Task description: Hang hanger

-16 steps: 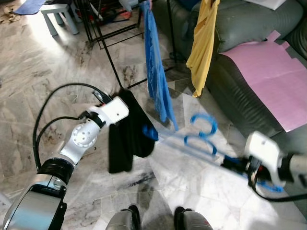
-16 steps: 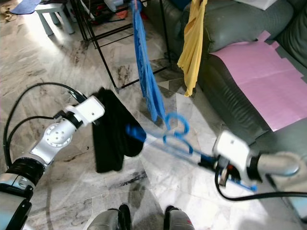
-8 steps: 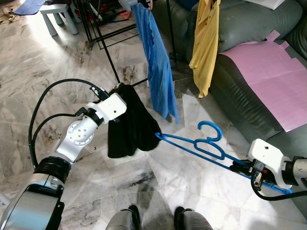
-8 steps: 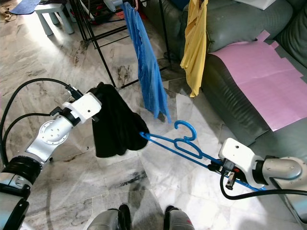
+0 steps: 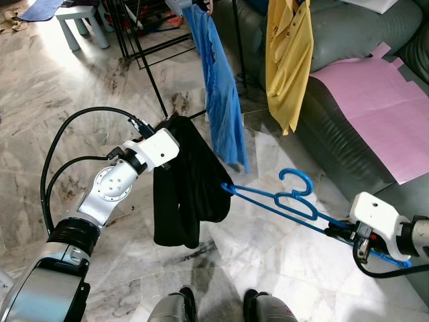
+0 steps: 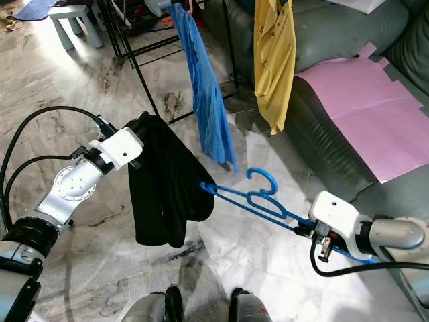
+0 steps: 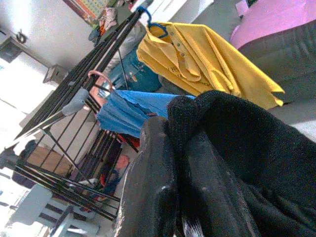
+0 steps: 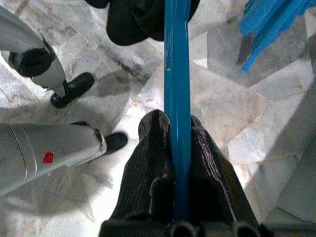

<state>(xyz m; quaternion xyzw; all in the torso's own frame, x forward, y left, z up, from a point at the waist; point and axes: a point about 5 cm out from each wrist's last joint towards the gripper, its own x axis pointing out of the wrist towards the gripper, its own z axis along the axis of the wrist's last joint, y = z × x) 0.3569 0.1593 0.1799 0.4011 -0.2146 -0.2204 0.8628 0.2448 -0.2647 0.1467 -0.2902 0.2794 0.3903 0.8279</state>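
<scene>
Our right gripper (image 8: 177, 148) has its 2 fingers (image 8: 148, 173) clamped on the bar of the blue hanger (image 5: 281, 200), held out low over the marble floor (image 5: 60, 107). The hanger's far tip touches the black garment (image 5: 184, 188). Our left gripper (image 7: 170, 163) pinches that garment at its top, so it hangs free. Behind it, a blue shirt (image 5: 220, 100) and a yellow shirt (image 5: 288, 54) hang on the black rack (image 5: 144, 50), beside the sofa (image 5: 348, 134).

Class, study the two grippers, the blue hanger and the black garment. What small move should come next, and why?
Probably the right gripper should push the blue hanger further into the black garment. The hanger's tip just meets the cloth's edge, which hangs from the left gripper, so it looks not yet threaded.
</scene>
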